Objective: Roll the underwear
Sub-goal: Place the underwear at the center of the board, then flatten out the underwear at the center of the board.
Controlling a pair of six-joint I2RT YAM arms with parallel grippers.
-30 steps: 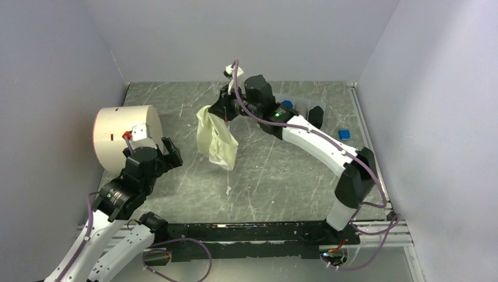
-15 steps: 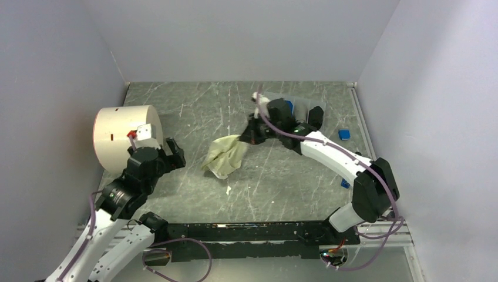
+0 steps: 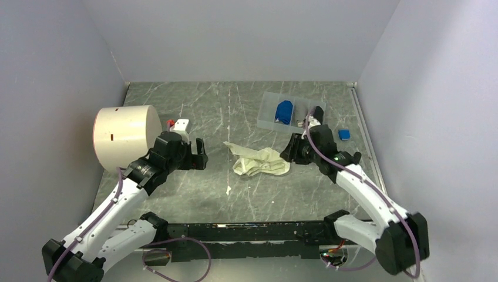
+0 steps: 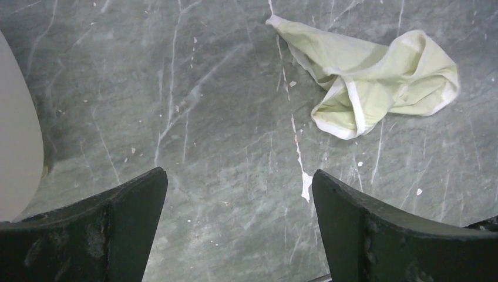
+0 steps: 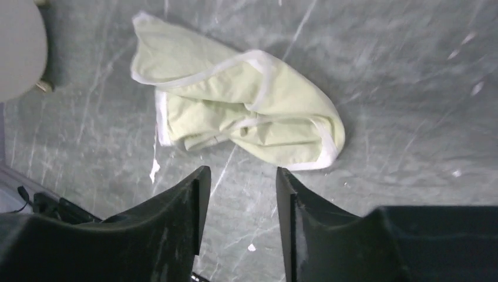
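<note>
- the cream underwear (image 3: pixel 261 161) lies crumpled on the table (image 3: pixel 205 111), about midway between the left and right edges and somewhat nearer the near edge.
- the right gripper (image 3: pixel 289 154) is just beside the garment's right end, with its fingers partly apart and nothing between them.
- the left gripper (image 3: pixel 198 155) is off to the garment's left, with its fingers spread wide and empty.
- the blue underwear (image 3: pixel 284 111) sits in a clear tray (image 3: pixel 267 120) toward the far right corner.

White-edged pale yellow underwear (image 3: pixel 261 161); royal blue underwear (image 3: pixel 284 111); grey table (image 3: pixel 235 106) veined white; cream cylinder (image 3: pixel 125 136)
</note>
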